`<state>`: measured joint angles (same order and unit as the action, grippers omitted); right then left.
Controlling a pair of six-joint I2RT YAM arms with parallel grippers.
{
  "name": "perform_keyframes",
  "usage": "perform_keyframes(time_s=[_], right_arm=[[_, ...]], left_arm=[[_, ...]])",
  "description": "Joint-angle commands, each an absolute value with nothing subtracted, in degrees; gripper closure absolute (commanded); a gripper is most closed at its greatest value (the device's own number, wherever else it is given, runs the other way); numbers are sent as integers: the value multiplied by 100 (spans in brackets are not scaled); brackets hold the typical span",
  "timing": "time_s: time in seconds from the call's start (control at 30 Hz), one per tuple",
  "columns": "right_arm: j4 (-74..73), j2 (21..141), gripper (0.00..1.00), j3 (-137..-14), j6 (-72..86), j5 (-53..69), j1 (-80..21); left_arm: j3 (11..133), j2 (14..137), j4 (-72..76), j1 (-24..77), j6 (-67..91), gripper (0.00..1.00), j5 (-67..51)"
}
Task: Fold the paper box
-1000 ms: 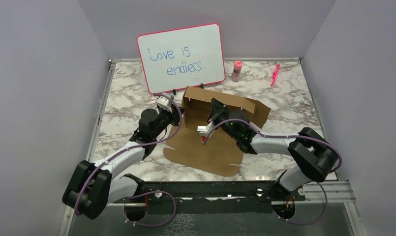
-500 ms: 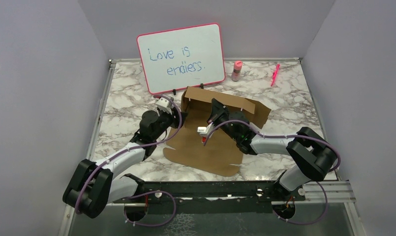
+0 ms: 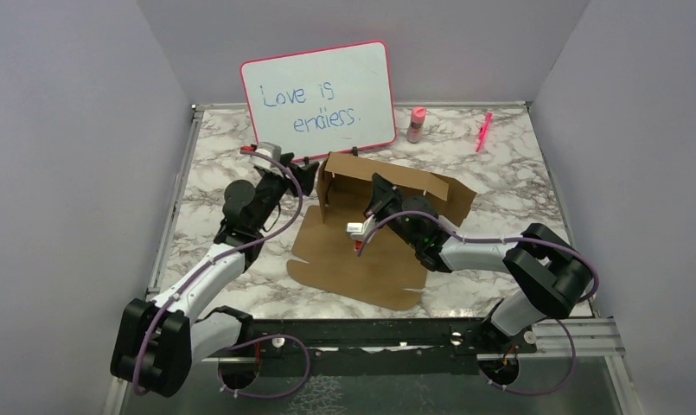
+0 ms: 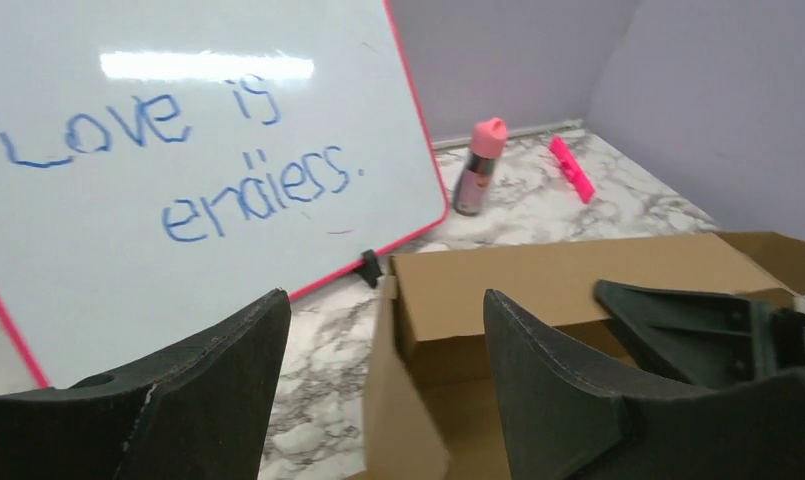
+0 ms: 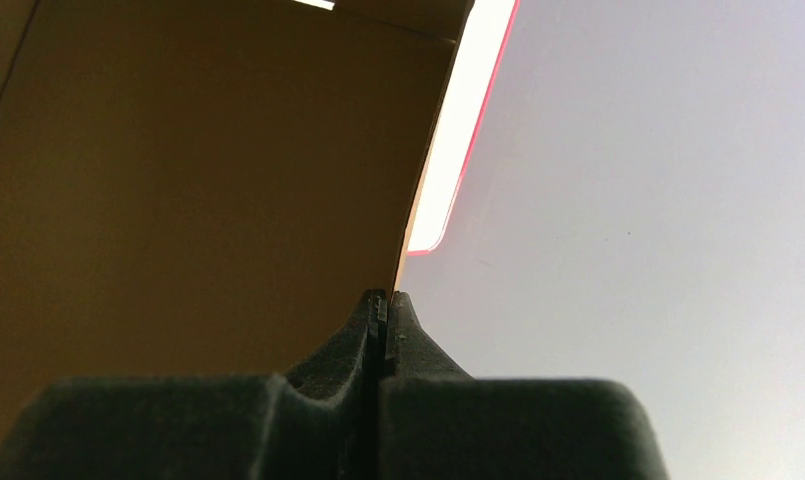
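The paper box (image 3: 361, 259) is brown cardboard, its base flat on the table, with the back wall (image 3: 418, 183) and left side flap (image 3: 327, 194) standing up. My left gripper (image 3: 299, 177) is open just left of that flap. In the left wrist view the flap's edge (image 4: 408, 400) stands between the spread fingers (image 4: 228, 385) of my left gripper (image 4: 386, 297), not touching them. My right gripper (image 3: 380, 188) is shut on an edge of the box, pinching the cardboard. In the right wrist view my right gripper (image 5: 383, 297) has the cardboard's edge between the jaws, and the cardboard (image 5: 198, 180) fills the left.
A pink-framed whiteboard (image 3: 318, 99) stands right behind the box and close to my left gripper. A pink-capped bottle (image 3: 416, 124) and a pink marker (image 3: 482, 130) lie at the back right. Grey walls close in the table on three sides.
My left gripper has opened, let go of the left side flap and drawn back to the left and toward the whiteboard. The flap stays upright. The right arm has not moved.
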<state>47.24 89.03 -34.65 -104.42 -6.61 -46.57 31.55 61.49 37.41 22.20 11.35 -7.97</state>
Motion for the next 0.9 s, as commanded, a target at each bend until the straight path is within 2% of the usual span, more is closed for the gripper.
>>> perform_keyframes(time_s=[0.0,0.1,0.27,0.53,0.87], right_arm=[[4179,9005,99,-3463,-10325,-716,-4724],[4045,9008,99,-3507,-10269,-705,-4720],[3996,8984,99,-3554,-10240,-666,-4720],[3905,8915,99,-3546,-10197,-605,-4728],[3824,8891,99,-3596,-10145,-584,-4729]], left_arm=[[2944,6379,4595,1421,1248,26,-1608],[2831,6652,4683,1318,872,19,-1600],[2593,7181,4980,1273,641,18,-2132],[2059,7605,5625,1171,393,15,-1771],[2493,7897,5612,1125,757,15,-3164]])
